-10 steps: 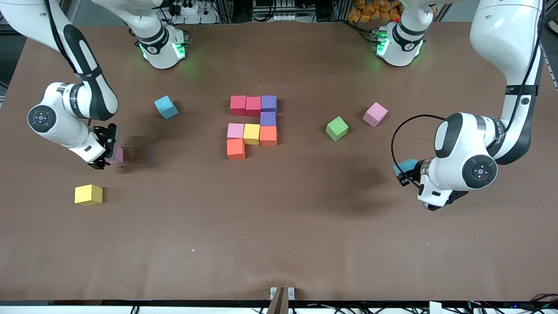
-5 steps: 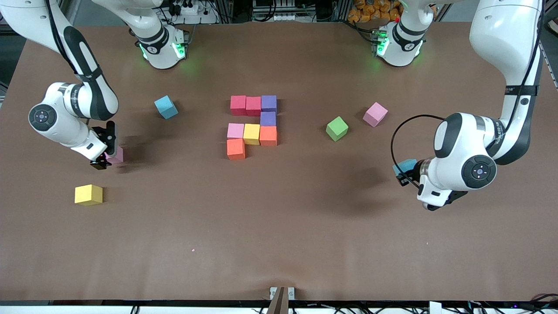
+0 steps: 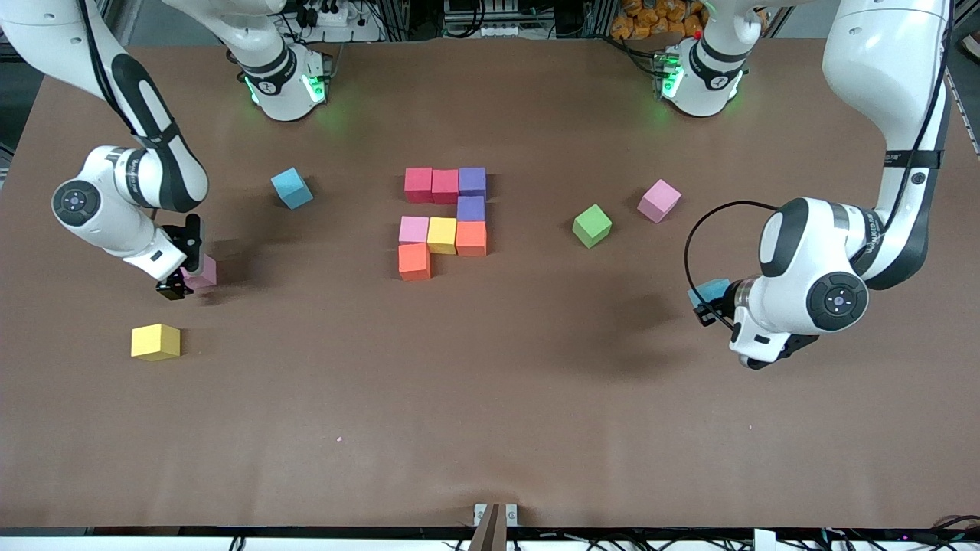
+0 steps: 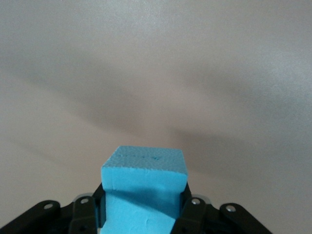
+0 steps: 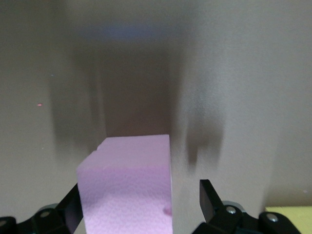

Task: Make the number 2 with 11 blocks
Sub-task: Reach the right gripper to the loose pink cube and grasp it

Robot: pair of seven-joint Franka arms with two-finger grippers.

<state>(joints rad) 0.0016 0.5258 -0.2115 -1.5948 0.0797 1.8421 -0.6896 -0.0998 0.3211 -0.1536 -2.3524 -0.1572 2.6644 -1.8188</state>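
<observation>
Eight touching blocks form a partial number 2 (image 3: 444, 218) mid-table: two red and a purple in the row nearest the bases, a purple below, then pink, yellow and orange, with an orange one (image 3: 414, 261) nearest the camera. My right gripper (image 3: 186, 277) (image 5: 140, 197) is open and down at the table around a loose pink block (image 3: 203, 272) (image 5: 127, 185), with a gap at one finger. My left gripper (image 3: 706, 303) (image 4: 144, 207) is shut on a light blue block (image 3: 710, 291) (image 4: 144, 185), held over bare table toward the left arm's end.
Loose blocks lie about: a light blue one (image 3: 292, 188) and a yellow one (image 3: 155, 341) (image 5: 290, 214) toward the right arm's end, a green one (image 3: 592, 226) and a pink one (image 3: 659, 200) toward the left arm's end. The brown table (image 3: 490, 398) is broad and flat.
My right gripper has shifted slightly and settled around the pink block, still open. The left arm has barely moved with its light blue block.
</observation>
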